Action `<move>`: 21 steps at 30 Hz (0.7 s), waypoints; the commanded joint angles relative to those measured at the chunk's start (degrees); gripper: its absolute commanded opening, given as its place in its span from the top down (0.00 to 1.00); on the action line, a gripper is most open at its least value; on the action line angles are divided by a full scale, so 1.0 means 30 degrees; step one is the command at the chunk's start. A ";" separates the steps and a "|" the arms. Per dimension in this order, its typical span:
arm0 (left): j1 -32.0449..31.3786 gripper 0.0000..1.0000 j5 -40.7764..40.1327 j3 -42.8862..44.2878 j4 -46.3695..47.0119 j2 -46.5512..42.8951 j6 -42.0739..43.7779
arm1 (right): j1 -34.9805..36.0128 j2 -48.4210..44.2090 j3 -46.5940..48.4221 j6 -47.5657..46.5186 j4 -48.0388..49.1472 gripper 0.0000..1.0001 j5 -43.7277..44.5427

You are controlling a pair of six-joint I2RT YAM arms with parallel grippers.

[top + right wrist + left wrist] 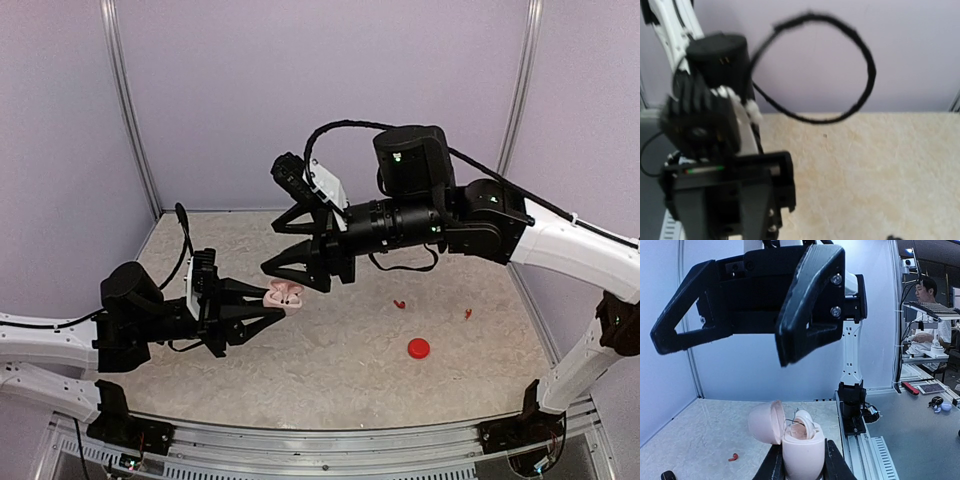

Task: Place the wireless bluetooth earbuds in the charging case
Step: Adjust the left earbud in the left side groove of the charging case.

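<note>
The left claw (pixel 800 470) is clamped on the lower body of the pink charging case (pixel 801 446). Its lid (pixel 764 422) is flipped open, and a whitish earbud (pixel 802 424) seems seated inside. The right claw (pixel 288 245) hangs just above the case, jaws apart and empty. A red earbud (pixel 400 303) lies on the table (pixel 330 385), below that claw and off to its right. It looks tiny, light and slippery, so it is probably best pinched across the stem.
</note>
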 commanded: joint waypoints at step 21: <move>0.0029 1.00 -0.0140 0.0018 0.0748 -0.0416 0.0111 | -0.0316 -0.0013 -0.0749 0.0279 -0.0470 0.28 0.0725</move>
